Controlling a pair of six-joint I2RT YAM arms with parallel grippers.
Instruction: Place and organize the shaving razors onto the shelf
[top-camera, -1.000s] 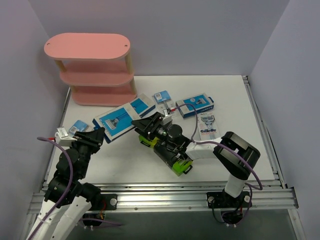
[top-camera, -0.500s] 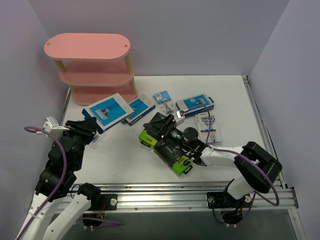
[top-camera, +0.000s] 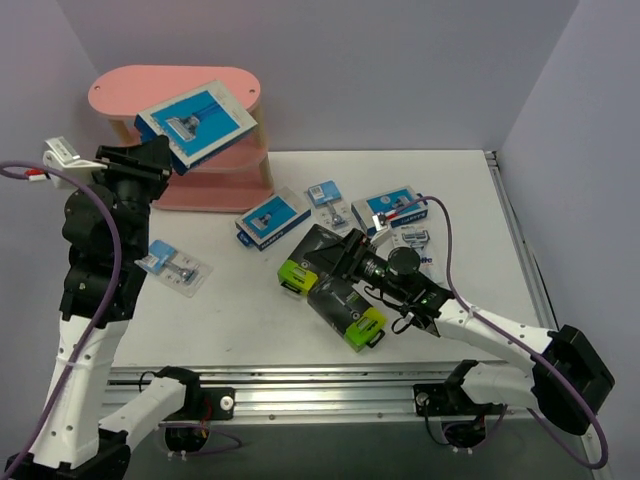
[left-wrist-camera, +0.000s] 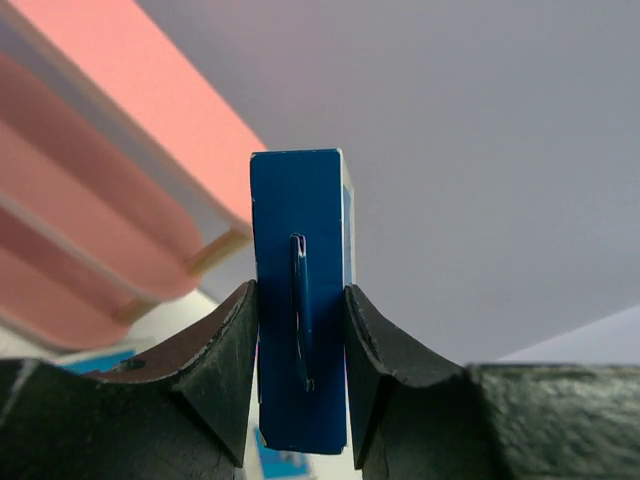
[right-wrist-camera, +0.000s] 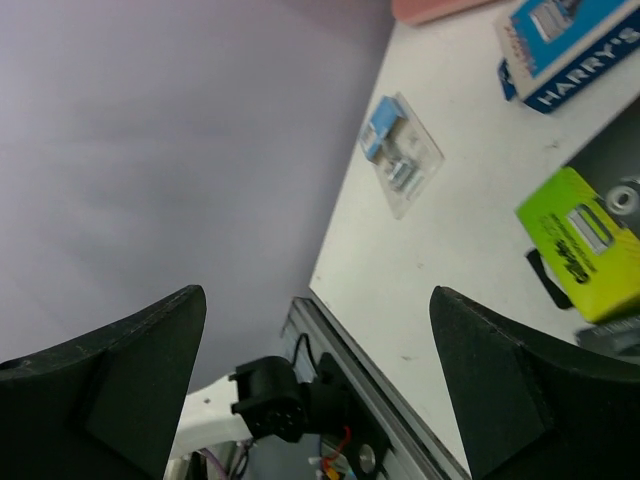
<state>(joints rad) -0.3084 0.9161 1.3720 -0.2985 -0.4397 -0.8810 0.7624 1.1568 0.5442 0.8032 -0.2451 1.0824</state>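
I see the shelf (top-camera: 120, 95) at the far left of the table (top-camera: 480, 200). My left gripper (left-wrist-camera: 300, 340) is clamped on a blue box (top-camera: 195, 122), which is raised beside the top board. My right gripper (right-wrist-camera: 318, 300), with its jaws apart and empty, hovers by two black boxes (top-camera: 345, 312). A blister pack (top-camera: 175, 265) lies near the left edge.

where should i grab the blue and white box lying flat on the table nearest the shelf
The blue-and-white box lies flat and diagonal on the table, so only its narrow width suits the jaws. Likely best: come straight down from above and close across its two long edges near mid-length, though the edge on the shelf's side lies close to the bottom board.
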